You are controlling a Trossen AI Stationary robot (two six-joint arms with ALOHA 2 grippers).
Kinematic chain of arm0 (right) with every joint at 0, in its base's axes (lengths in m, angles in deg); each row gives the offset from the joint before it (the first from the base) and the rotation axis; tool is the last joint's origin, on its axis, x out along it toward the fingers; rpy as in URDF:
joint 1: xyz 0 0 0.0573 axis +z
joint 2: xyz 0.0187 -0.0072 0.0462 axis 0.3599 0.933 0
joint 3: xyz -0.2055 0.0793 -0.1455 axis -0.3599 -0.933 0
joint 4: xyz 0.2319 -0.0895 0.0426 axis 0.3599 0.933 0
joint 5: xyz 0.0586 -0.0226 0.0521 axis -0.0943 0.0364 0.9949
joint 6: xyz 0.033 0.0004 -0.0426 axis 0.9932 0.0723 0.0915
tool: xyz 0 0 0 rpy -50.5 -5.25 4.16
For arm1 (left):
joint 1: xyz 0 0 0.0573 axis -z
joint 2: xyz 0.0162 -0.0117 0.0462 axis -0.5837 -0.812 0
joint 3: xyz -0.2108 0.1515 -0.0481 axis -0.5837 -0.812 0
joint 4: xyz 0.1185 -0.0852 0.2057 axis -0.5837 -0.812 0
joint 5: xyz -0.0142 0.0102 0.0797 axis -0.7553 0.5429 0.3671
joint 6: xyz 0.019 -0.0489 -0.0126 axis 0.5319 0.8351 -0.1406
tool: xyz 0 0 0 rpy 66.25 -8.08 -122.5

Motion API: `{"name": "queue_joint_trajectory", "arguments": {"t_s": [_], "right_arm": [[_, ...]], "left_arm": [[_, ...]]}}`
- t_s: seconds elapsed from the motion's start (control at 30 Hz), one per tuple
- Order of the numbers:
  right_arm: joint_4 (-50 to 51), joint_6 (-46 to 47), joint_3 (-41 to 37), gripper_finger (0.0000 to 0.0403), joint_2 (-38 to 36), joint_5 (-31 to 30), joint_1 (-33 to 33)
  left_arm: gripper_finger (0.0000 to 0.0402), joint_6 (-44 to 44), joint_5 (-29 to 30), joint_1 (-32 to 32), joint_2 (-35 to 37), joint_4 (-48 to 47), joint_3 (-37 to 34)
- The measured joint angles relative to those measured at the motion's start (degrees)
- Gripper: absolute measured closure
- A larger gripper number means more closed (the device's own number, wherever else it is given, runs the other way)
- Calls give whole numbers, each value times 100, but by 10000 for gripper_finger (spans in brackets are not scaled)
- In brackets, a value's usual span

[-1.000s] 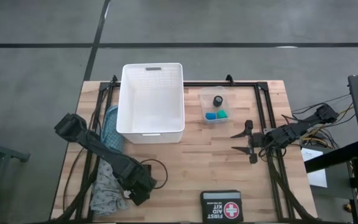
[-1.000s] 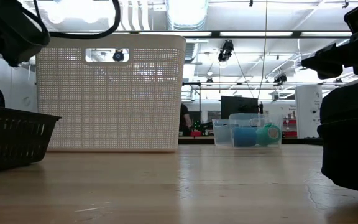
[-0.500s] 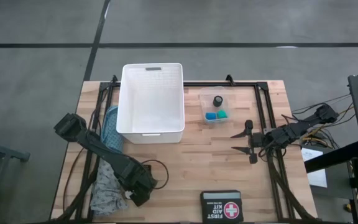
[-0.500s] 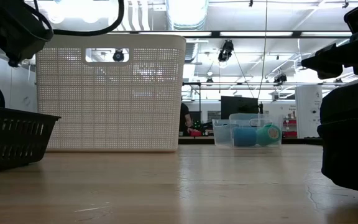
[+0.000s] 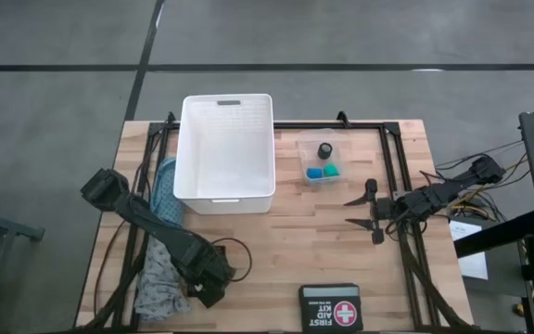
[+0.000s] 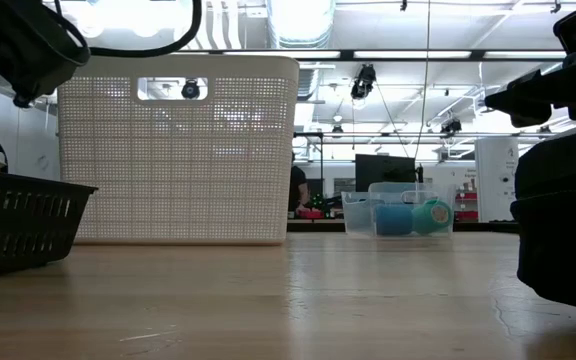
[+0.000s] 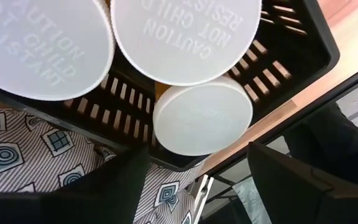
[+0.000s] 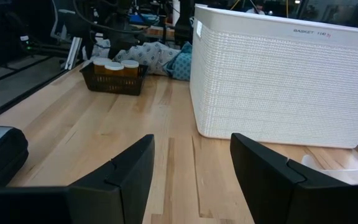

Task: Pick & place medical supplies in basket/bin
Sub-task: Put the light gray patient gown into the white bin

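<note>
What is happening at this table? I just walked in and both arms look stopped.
The left tool hangs open right over three white-capped orange pill bottles in a small black slotted basket, holding nothing. The right tool waits open over bare wood near the small clear plastic tub. The large white slotted plastic basket has nothing in it.

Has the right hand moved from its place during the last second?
No. In the high view the right hand stands at the same spot beside the small clear tub, with its fingers equally apart.
</note>
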Motion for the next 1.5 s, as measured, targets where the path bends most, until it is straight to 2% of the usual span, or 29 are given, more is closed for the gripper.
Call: {"name": "queue_joint_trajectory", "arguments": {"t_s": [0.43,0.53,0.73,0.87,1.13,1.2,1.3,1.37,1.5], "right_arm": [[0,0,0,197,0,0,0],[-3,-1,0,197,0,-1,0],[-2,0,0,197,2,-2,0],[0,-1,0,197,2,0,1],[0,-2,0,197,2,-1,0],[-2,0,0,197,2,0,0],[0,-2,0,197,2,0,2],[-2,0,0,197,1,0,2],[-1,-1,0,197,0,0,2]], "left_arm": [[110,218,8,15,217,15,82],[110,210,234,43,374,-23,157],[110,84,1044,81,886,0,266],[110,-234,1812,178,1301,214,372],[110,-2180,4158,335,1983,1398,387],[110,-2692,4559,343,2093,1690,388],[110,-3158,4723,335,2237,1832,387],[110,-3154,4720,303,2316,1790,387],[110,-2308,4719,235,2550,1352,387]]}}
